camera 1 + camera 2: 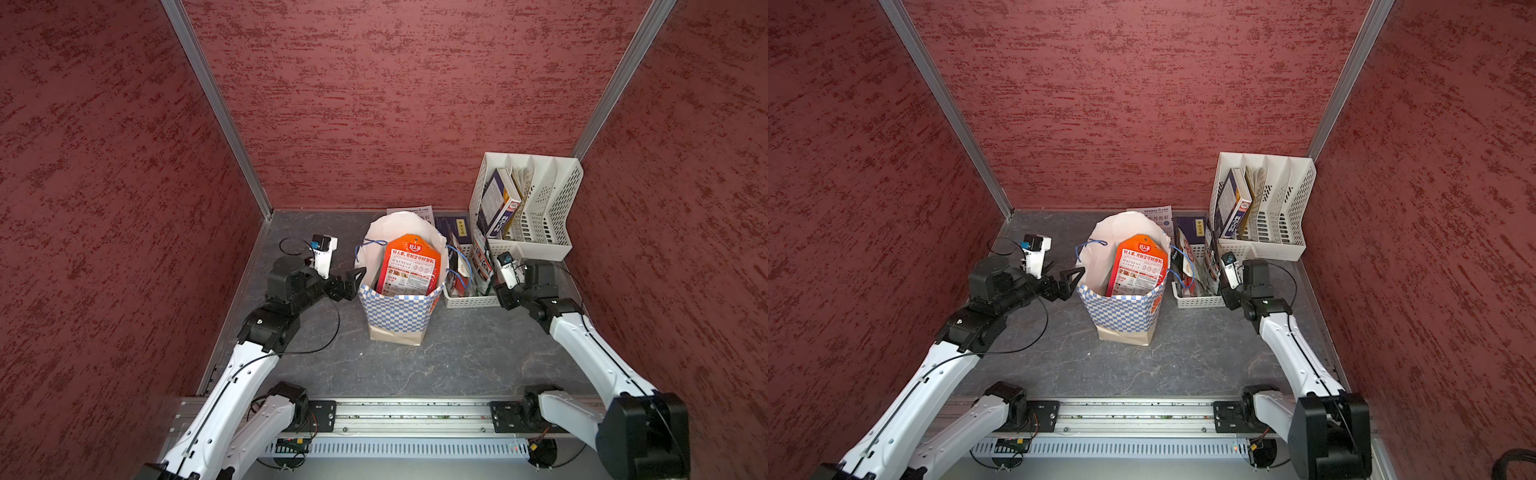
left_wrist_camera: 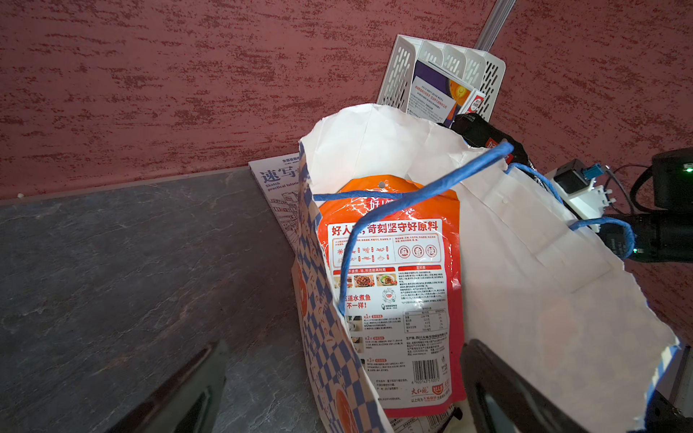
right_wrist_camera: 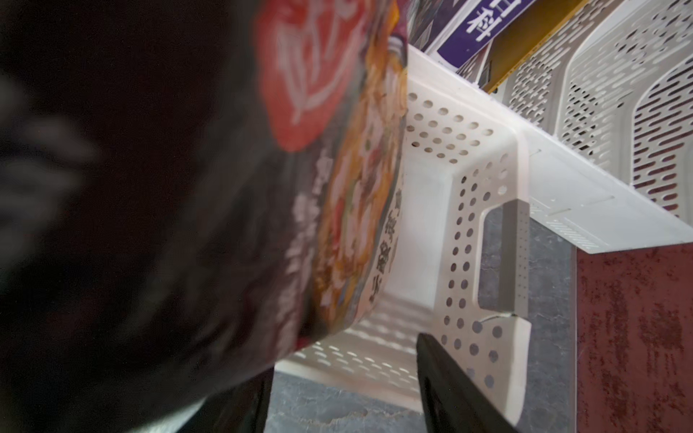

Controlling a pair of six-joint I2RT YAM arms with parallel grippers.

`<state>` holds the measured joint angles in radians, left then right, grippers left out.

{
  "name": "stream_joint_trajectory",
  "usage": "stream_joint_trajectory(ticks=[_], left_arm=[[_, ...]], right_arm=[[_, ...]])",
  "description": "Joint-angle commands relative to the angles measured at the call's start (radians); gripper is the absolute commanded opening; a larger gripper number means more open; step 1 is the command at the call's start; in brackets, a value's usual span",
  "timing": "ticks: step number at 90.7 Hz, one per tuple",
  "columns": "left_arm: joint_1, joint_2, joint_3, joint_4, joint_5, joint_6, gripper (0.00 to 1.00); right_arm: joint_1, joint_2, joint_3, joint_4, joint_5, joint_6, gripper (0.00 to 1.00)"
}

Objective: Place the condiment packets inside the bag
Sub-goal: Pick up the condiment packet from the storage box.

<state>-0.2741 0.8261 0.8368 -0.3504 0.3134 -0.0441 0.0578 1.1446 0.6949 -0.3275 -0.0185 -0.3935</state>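
Right pincer (image 3: 345,378) reaches down into the white perforated plastic basket (image 3: 461,262) with its jaws part-way apart. The dark glossy plastic packet (image 3: 225,187) with a food photo stands against its hidden finger. A clear gap is left to the finger that shows, so nothing is clamped. I judge this pouch light, limp and slick. It would likely bow or slide if taken by a corner, so the flat upper seam, pinched squarely, looks the best hold. More glossy packets (image 1: 1187,255) stand further along the basket from this pincer, on the bag's side.

Left pincer (image 1: 354,279) is spread to its widest just beside the rim of the tall blue-and-white checkered paper bag (image 1: 399,316). In its wrist view the bag's thin side wall runs between the two fingers, gripped by neither. Beyond those fingers, inside the bag, an orange glossy packet (image 2: 390,285) stands upright against the white lining, its top above the near rim
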Motion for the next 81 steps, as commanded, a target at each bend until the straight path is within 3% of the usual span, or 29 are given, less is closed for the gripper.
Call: stream_joint_trajectory(ticks=[1, 22, 41, 48, 53, 59, 67, 81], left_arm=[[0.006, -0.011, -0.004, 0.008, 0.008, 0.008, 1.00], [0.007, -0.011, -0.003, 0.005, -0.004, 0.010, 1.00], [0.007, -0.011, 0.003, 0.000, -0.013, 0.011, 1.00], [0.007, -0.011, 0.004, -0.003, -0.017, 0.011, 1.00], [0.009, -0.012, 0.006, -0.007, -0.019, 0.012, 1.00], [0.009, -0.013, 0.011, -0.016, -0.021, 0.012, 1.00], [0.009, -0.019, 0.010, -0.020, -0.025, 0.013, 1.00], [0.009, -0.023, 0.010, -0.020, -0.028, 0.013, 1.00]], right_arm=[[-0.012, 0.064, -0.029, 0.160, 0.094, -0.015, 0.61], [-0.028, 0.184, -0.049, 0.373, 0.018, -0.084, 0.59], [-0.028, 0.232, -0.063, 0.529, 0.036, -0.108, 0.56], [-0.031, 0.244, -0.072, 0.569, 0.030, -0.122, 0.45], [-0.031, 0.245, -0.076, 0.582, 0.022, -0.130, 0.25], [-0.036, 0.228, -0.084, 0.593, 0.019, -0.124, 0.10], [-0.038, 0.184, -0.092, 0.575, 0.027, -0.101, 0.00], [-0.039, 0.001, -0.050, 0.395, 0.030, -0.024, 0.00]])
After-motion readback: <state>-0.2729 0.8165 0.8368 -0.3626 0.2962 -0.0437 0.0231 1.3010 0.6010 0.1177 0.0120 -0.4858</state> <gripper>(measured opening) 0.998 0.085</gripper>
